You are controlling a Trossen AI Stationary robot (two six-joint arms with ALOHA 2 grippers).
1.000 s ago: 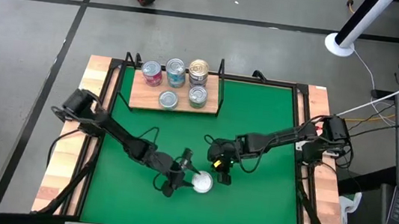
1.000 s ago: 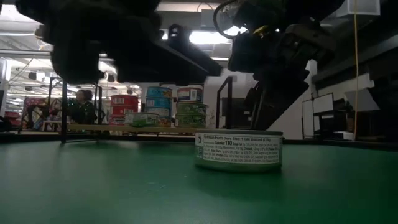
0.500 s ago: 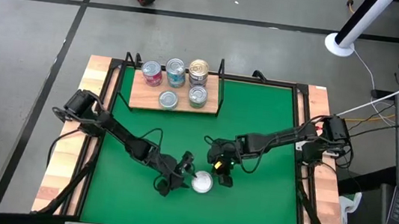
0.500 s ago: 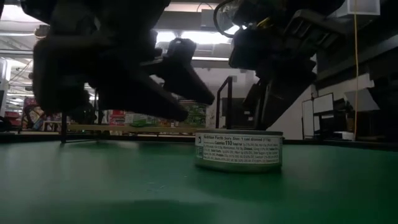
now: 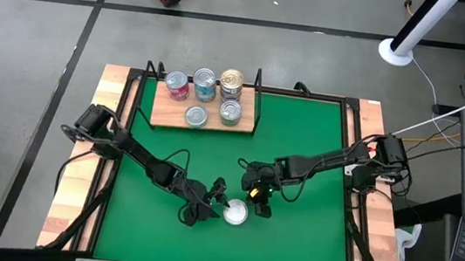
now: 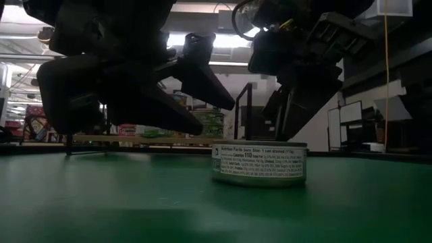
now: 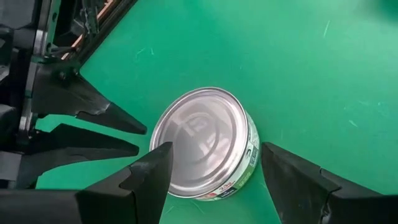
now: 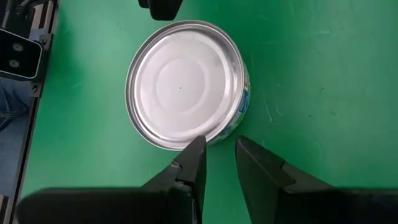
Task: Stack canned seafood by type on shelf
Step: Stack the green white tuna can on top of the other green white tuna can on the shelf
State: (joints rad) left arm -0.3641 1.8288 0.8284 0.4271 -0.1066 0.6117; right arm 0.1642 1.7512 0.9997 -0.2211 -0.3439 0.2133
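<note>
High view: the left gripper [image 5: 203, 210] hangs low over the green mat [image 5: 302, 138] near the front of the table [image 5: 72, 191], just beside the loose tin [image 5: 234, 212] on its left. The fingers are spread wide. In the left wrist view the two fingers [image 7: 149, 171] flank the tin [image 7: 202, 142], with mat visible between the right tip and the tin wall and the left tip overlapping the rim in the view, but no contact is made yet.

The right gripper [image 5: 258, 205] sits just beside the same tin on its right. In the right wrist view its fingers [image 8: 193, 165] stand close together with a narrow gap and hold nothing; the tin [image 8: 185, 84] lies just beyond the tips.

The tin stands upright on the mat, silver lid up, well apart from the shelf [image 5: 204, 114] at the back of the table. More than five other tins [image 5: 205, 85] already stand on that board.

Handling judgement: the tin is rigid metal, probably dense for its size, and not fragile. The lid and wall are smooth, so slip is likely under a light squeeze. The body is squat, leaving little wall height for the fingers. Take hold across the full diameter, fingers on opposite sides of the wall below the lid rim, seated low against the mat.
</note>
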